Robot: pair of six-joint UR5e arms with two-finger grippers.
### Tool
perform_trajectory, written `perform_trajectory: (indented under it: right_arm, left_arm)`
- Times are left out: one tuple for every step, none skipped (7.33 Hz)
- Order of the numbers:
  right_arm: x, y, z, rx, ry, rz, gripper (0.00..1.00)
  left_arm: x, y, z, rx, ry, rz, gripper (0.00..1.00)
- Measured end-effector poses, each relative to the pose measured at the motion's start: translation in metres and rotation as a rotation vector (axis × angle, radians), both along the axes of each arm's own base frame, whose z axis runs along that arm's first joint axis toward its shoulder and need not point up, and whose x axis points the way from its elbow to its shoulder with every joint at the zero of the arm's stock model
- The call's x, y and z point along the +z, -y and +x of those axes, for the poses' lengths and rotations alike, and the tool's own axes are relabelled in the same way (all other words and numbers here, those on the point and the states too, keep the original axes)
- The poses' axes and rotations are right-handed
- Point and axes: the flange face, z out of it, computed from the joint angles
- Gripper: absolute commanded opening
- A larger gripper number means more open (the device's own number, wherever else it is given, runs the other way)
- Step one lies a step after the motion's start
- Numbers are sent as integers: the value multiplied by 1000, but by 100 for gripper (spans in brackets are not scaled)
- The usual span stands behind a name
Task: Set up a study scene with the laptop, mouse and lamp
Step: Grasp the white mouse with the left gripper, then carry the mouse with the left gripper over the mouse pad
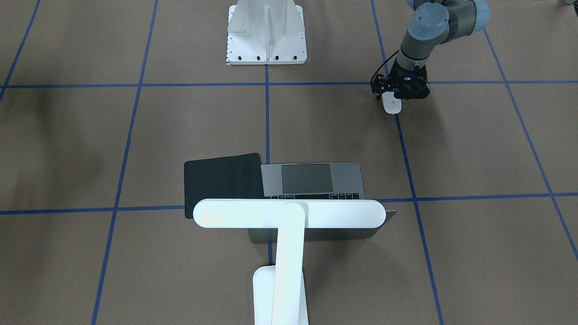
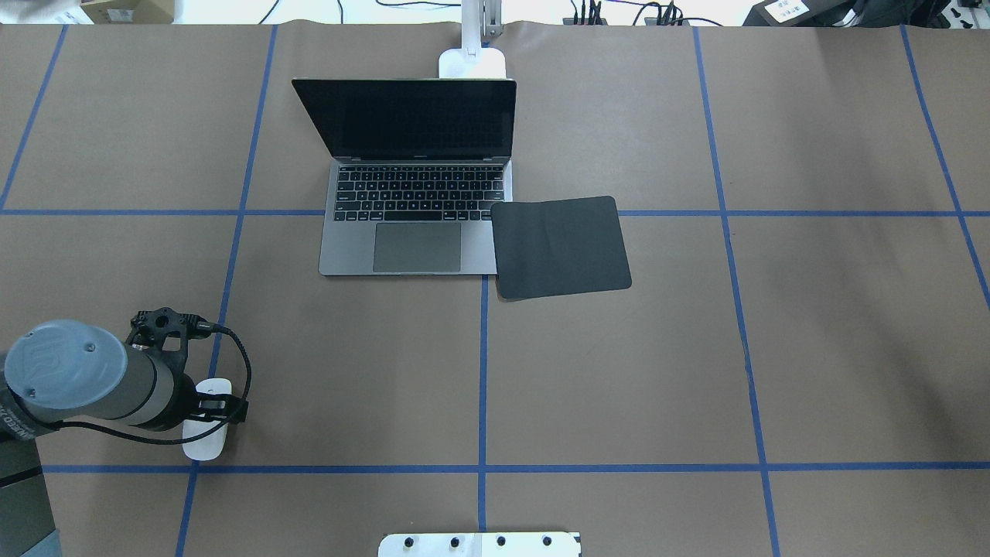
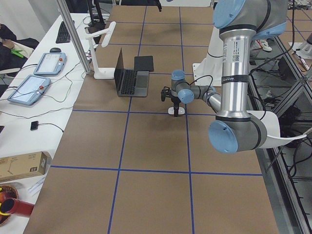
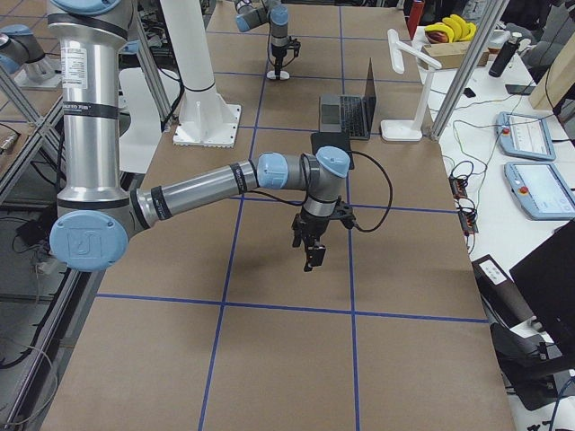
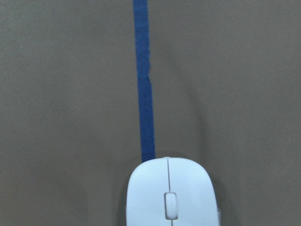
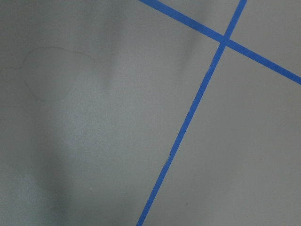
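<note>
The open grey laptop (image 2: 418, 193) stands at the far middle of the table, its palm rest (image 1: 347, 176) facing the robot. Behind its lid stands the white lamp (image 1: 226, 214), light bar over the lid and base (image 2: 472, 63) at the far edge. The white mouse (image 2: 203, 445) lies on a blue tape line near the robot's left side, and it fills the bottom of the left wrist view (image 5: 171, 197). My left gripper (image 2: 210, 410) is directly over the mouse (image 1: 392, 104); its fingers are open, but I cannot tell how wide or whether they are closing. My right gripper (image 4: 310, 251) hangs above bare table; it is open.
A flat black mat (image 2: 561, 246) lies against the laptop's right side. A white ribbed mount (image 1: 266, 31) stands at the robot's edge of the table. Blue tape lines (image 6: 188, 117) grid the brown table. Tablets and cables sit on a side bench (image 3: 34, 83).
</note>
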Motion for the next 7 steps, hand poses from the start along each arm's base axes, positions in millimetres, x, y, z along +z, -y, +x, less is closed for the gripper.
perform_trajectory:
  right_arm:
    - [0, 0, 0, 1, 0, 0, 100]
    - [-1, 1, 1, 3, 1, 1, 100]
    - [-1, 1, 1, 4, 2, 1, 100]
    - [-1, 1, 2, 4, 2, 1, 100]
    - [-1, 1, 2, 5, 2, 1, 100]
    - [-2, 1, 2, 6, 2, 1, 100]
    - [-3, 2, 3, 9, 5, 1, 100]
  left_arm:
    - [0, 0, 0, -1, 0, -1, 35]
    - [0, 0, 0, -1, -1, -2, 27]
    - [-1, 0, 0, -1, -2, -3, 19]
    - [-1, 0, 0, 0, -3, -5, 19]
    - [-2, -1, 0, 2, -5, -6, 19]
    - [-8, -2, -1, 4, -14, -4, 19]
    - [-20, -2, -4, 4, -29, -1, 19]
